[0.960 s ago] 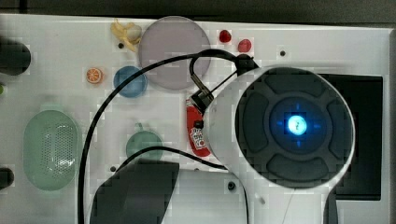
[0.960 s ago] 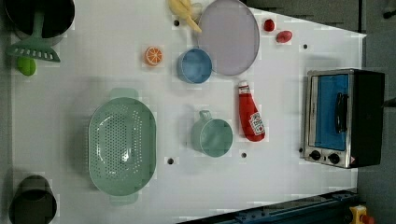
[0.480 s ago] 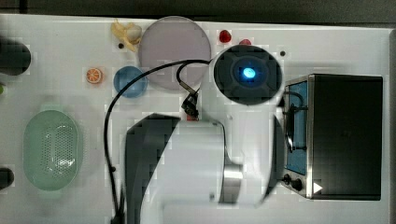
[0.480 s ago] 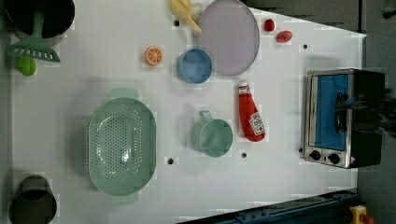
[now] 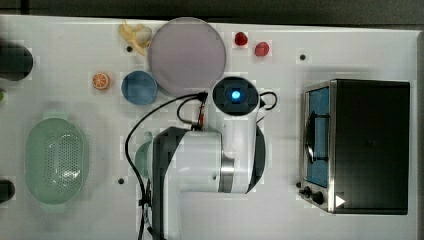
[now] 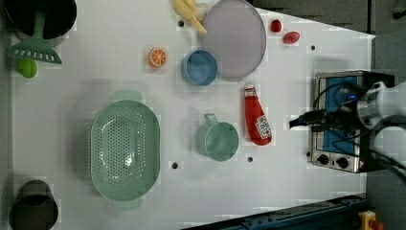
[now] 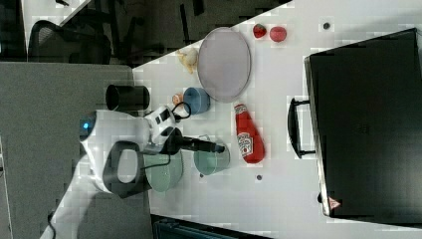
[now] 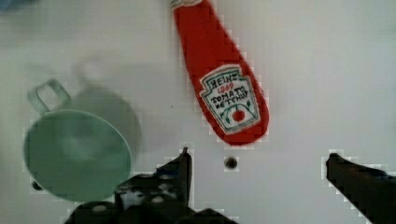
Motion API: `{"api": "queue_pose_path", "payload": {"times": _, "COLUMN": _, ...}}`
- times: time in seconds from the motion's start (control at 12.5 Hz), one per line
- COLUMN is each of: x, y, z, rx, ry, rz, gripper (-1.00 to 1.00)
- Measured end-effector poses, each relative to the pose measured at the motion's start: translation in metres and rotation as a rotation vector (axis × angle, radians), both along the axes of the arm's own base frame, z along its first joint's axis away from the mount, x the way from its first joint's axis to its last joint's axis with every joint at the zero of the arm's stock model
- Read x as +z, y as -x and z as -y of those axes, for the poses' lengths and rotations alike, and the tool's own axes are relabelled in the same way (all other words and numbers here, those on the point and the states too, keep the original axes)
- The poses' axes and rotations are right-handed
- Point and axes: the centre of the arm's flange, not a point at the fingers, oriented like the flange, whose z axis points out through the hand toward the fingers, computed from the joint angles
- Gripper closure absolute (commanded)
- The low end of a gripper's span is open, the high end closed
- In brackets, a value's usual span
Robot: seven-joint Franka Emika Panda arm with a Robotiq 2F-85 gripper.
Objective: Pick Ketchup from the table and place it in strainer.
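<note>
Ketchup (image 8: 219,79) lies flat beside the mug (image 8: 77,154); up close its label reads "HEINZ TOMATO KETCHUP". Gripper (image 8: 257,161) hangs above, fingers wide, empty. Strainer (image 6: 125,149) sits apart.

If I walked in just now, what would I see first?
Probably the red Ketchup bottle, lying flat on the white table beside a green mug. The robot's gripper hangs above it with its jaws wide open. The big mint-green strainer sits at the left view's left, with nothing in it.
</note>
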Motion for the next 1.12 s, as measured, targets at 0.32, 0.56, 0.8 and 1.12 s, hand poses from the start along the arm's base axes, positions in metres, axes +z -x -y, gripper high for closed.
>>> {"api": "queue_pose_path", "payload": {"times": 0.32, "x": -0.032, "y": 0.007, "z": -0.009, "rx": 0.158, "ry": -0.023, "rz": 0.097, "gripper": -1.0}}
{"api": "queue_pose_path", "payload": {"times": 0.56, "x": -0.064, "y": -0.001, "z": -0.009, "rx": 0.228, "ry": 0.005, "rz": 0.141, "gripper": -1.0}}
{"api": "queue_pose_path", "payload": {"times": 0.8, "x": -0.116, "y": 0.0, "z": -0.01, "rx": 0.242, "ry": -0.007, "rz": 0.116, "gripper": -1.0}}
{"api": "queue_pose_path", "payload": {"times": 1.12, "x": -0.188, "y": 0.023, "z": -0.016, "rx": 0.265, "ry": -0.036, "rz": 0.019, "gripper": -0.93}}
